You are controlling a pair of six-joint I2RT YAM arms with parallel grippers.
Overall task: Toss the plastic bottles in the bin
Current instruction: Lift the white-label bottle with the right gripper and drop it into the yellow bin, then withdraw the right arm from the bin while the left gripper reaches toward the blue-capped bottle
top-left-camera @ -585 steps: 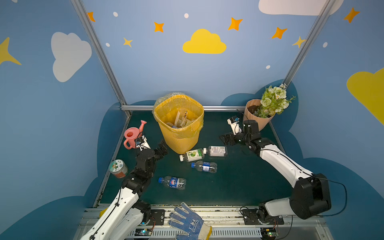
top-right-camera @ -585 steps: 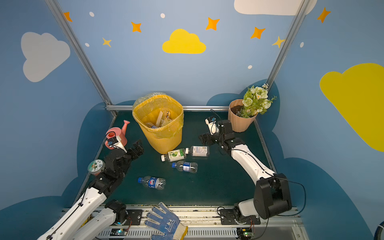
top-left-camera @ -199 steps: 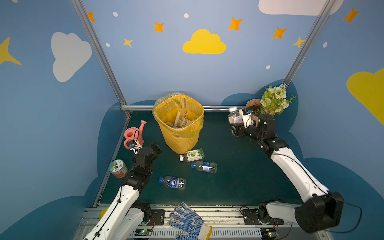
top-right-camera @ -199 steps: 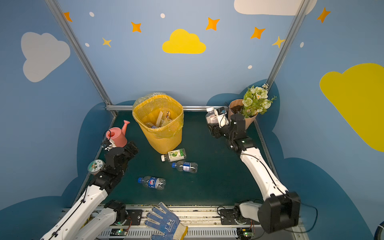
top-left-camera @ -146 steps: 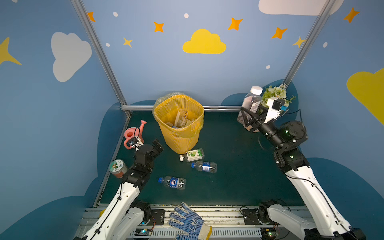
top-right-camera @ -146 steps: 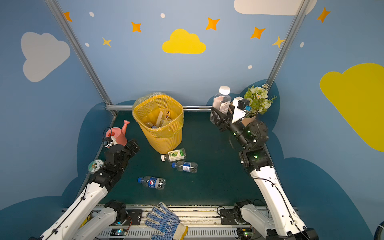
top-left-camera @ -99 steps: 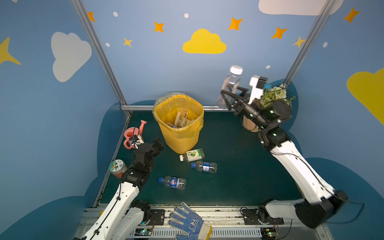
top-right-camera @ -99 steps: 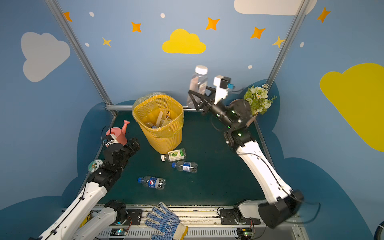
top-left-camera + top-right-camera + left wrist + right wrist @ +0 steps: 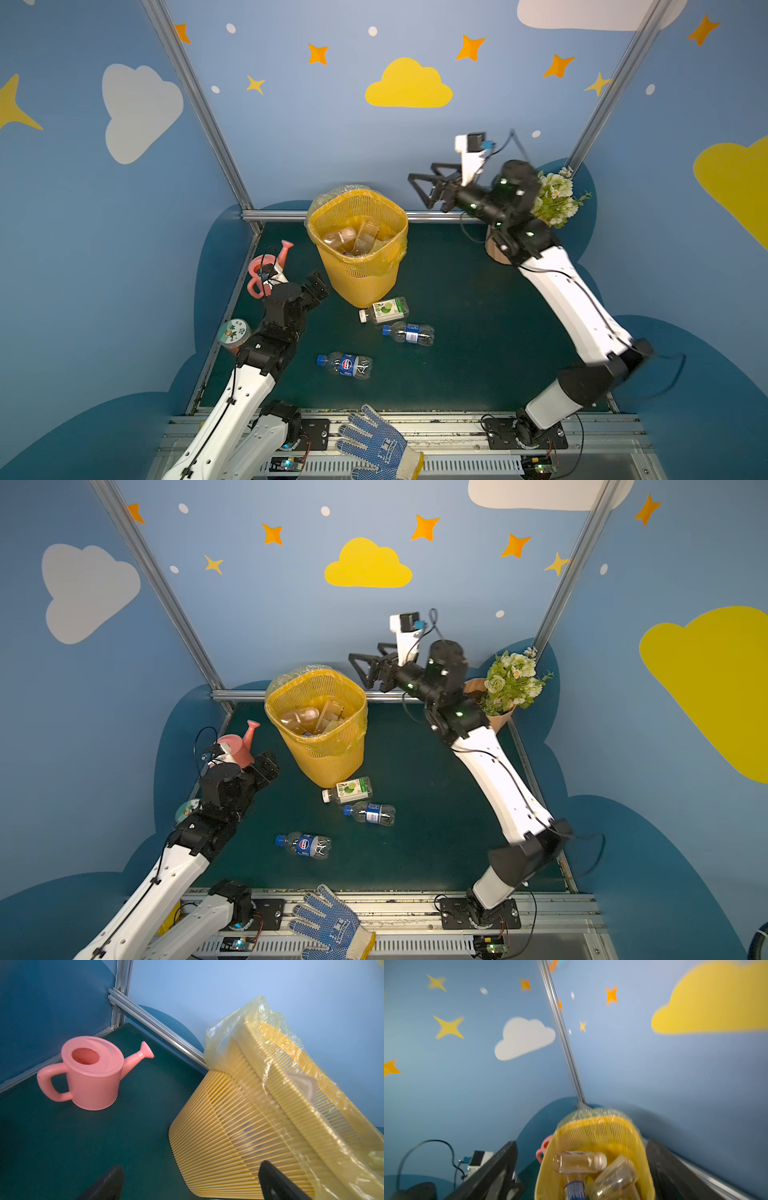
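Blue walls [image 9: 332, 137], yellow cloud [image 9: 408, 85], white cloud [image 9: 139, 110], orange stars [image 9: 470, 46], aluminium corner posts [image 9: 201, 108], dark green floor [image 9: 465, 332]

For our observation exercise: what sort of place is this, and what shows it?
Probably a robot test booth, decorated like a nursery: two white-and-black robot arms mounted on a metal rail, blue walls painted with clouds and stars, and a yellow mesh plastic bin beside loose clear plastic bottles.
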